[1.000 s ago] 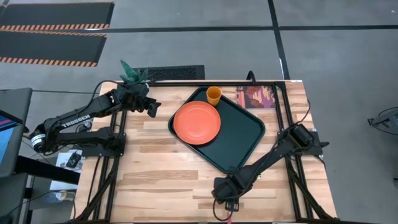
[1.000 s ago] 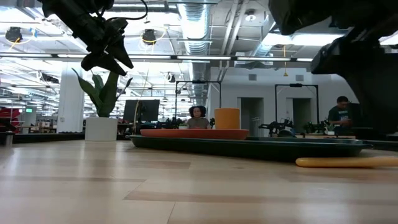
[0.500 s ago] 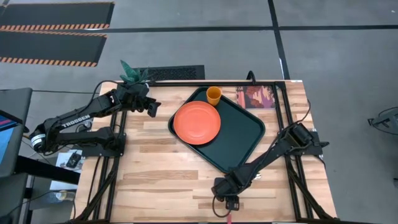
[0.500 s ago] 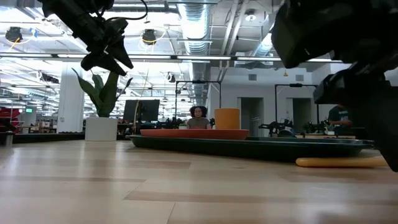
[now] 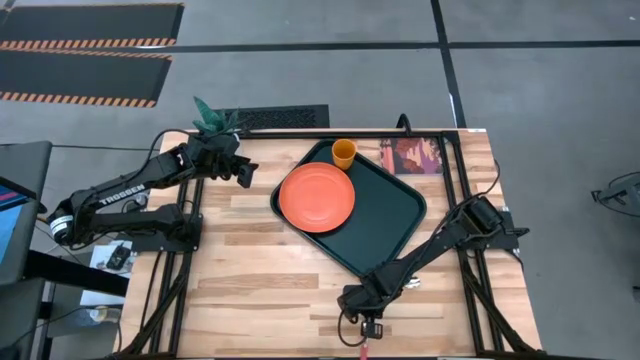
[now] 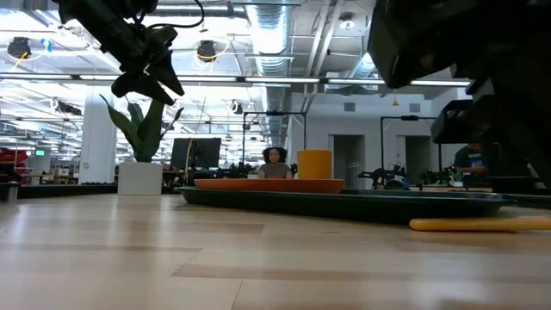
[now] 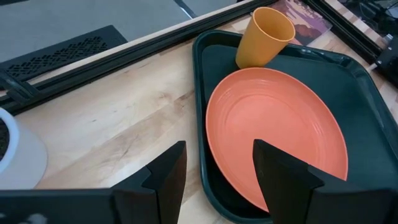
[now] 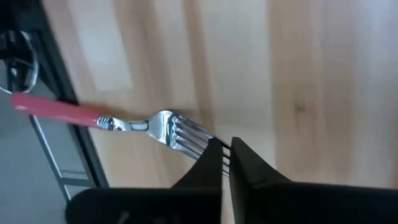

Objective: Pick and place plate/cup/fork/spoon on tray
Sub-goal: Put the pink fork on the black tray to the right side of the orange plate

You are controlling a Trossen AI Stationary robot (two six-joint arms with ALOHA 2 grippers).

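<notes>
The pink-handled fork lies at the table's near edge, and its handle sticks out past that edge. My right gripper is shut on the fork's tines there. The orange-red plate and the orange-yellow cup rest on the dark tray. The spoon's yellow handle lies on the wood beside the tray. My left gripper hangs open above the table, left of the tray's far corner. My right gripper pinches the fork's tines near their tips between its two fingers. The pink handle points away from the fingers, out over the table's near edge. Whether the fork rests on the wood or hangs clear, I cannot tell.
A reddish picture book lies at the far right corner behind the tray. A potted plant stands at the far left by my left arm. Bare wood spreads between the tray and the table's left and near edges.
My right arm has come down a little over the fork at the near edge. The plate, cup and tray have stayed put.
</notes>
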